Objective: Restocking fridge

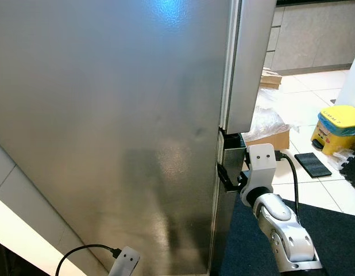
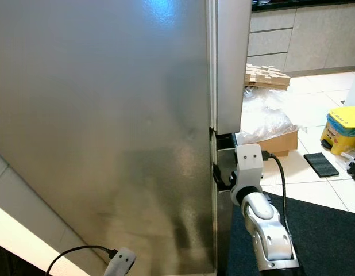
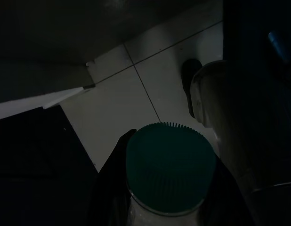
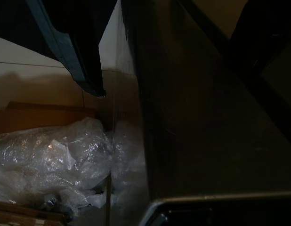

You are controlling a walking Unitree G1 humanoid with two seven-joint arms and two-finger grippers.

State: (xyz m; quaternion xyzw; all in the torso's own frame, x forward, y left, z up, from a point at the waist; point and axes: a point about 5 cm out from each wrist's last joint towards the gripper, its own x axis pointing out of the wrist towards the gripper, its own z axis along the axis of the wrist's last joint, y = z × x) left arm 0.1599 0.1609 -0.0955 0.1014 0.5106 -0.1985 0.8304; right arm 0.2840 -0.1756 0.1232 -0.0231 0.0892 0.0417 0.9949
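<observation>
A tall stainless fridge door stands close in front of me, and a second steel panel rises at its right edge. My right gripper is at that right edge around mid-height. Its black fingers straddle the door's edge and stand open. In the left wrist view my left gripper hangs low over the tiled floor. It is shut on a clear bottle with a ribbed teal cap. The left wrist with its cable shows at the bottom of the eye views.
To the right of the fridge lies a cardboard box under crumpled clear plastic. Past it are a yellow bin and a small black mat. A dark rug lies under my right arm. Grey cabinets line the back wall.
</observation>
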